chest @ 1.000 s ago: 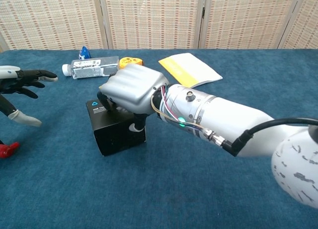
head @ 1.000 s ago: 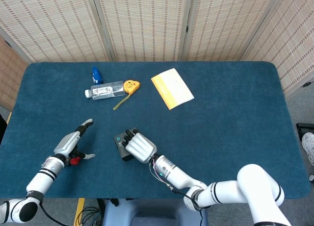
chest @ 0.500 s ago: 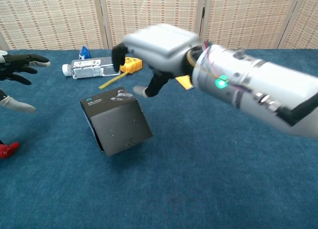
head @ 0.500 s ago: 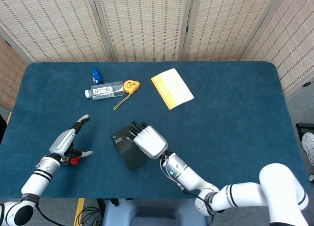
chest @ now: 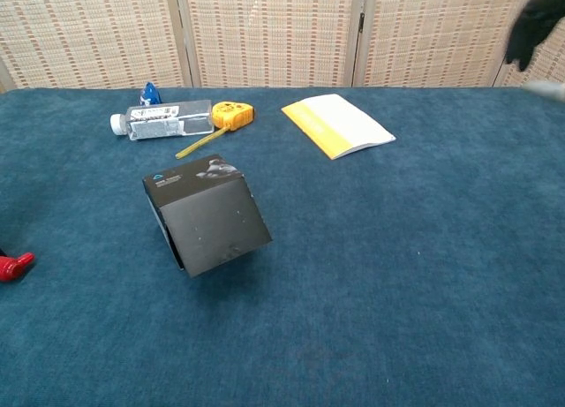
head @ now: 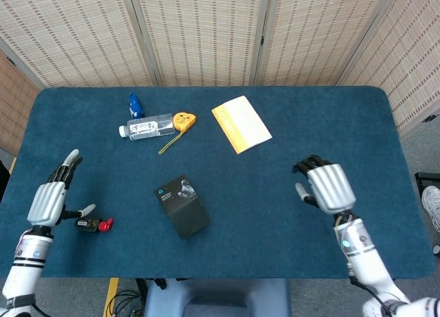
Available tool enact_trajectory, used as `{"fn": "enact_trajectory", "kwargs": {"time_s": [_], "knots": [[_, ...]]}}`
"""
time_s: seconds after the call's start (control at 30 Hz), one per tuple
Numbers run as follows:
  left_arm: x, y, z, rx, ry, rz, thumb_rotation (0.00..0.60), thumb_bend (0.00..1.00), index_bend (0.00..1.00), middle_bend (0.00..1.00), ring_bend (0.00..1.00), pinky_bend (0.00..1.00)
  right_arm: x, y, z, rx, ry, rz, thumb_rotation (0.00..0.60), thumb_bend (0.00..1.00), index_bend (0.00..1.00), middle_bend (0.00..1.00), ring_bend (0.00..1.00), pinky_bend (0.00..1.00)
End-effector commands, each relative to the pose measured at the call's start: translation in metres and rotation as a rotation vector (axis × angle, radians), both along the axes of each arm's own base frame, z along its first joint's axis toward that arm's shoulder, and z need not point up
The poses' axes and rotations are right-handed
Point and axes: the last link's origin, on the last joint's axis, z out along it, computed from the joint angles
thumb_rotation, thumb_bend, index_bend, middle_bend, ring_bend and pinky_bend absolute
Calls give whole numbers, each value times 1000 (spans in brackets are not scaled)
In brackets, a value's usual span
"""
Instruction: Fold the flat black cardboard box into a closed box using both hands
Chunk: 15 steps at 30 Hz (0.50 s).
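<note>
The black cardboard box (head: 183, 205) stands folded and closed on the blue table (head: 275, 214), left of centre; in the chest view the box (chest: 208, 218) shows a small printed top and looks slightly tilted. Neither hand touches it. My left hand (head: 49, 199) hovers near the table's left edge, fingers spread and empty. Far to the box's right, my right hand (head: 327, 186) is raised, also empty, with its thumb apart. The chest view catches only the right hand's dark, blurred fingertips (chest: 537, 20) at the top right corner.
A small red-and-black object (head: 93, 225) lies by my left hand, its red end (chest: 14, 266) at the chest view's left edge. At the back lie a plastic bottle (head: 146, 128), a yellow tape measure (head: 183, 120) and a yellow booklet (head: 240, 124).
My right hand let go of the box and swung far to the right. My left hand drew back toward the table's left edge. The box tipped as it was let go.
</note>
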Motion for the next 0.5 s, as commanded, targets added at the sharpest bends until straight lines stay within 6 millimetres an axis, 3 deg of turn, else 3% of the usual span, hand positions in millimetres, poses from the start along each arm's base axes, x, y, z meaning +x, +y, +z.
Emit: {"fn": "enact_trajectory", "kwargs": {"time_s": [0.03, 0.23, 0.5], "knots": [[-15, -25, 6, 64, 97, -6, 600, 108, 5, 2, 11, 132, -38, 29, 23, -47, 31, -59, 600, 352, 422, 451, 335, 522], [-30, -60, 12, 100, 202, 9, 600, 108, 15, 6, 11, 132, -87, 66, 41, -91, 90, -140, 600, 358, 423, 456, 337, 522], [-32, -92, 10, 121, 253, 19, 600, 108, 15, 5, 10, 132, -124, 103, 54, -156, 35, -200, 600, 362, 424, 456, 337, 522]]}}
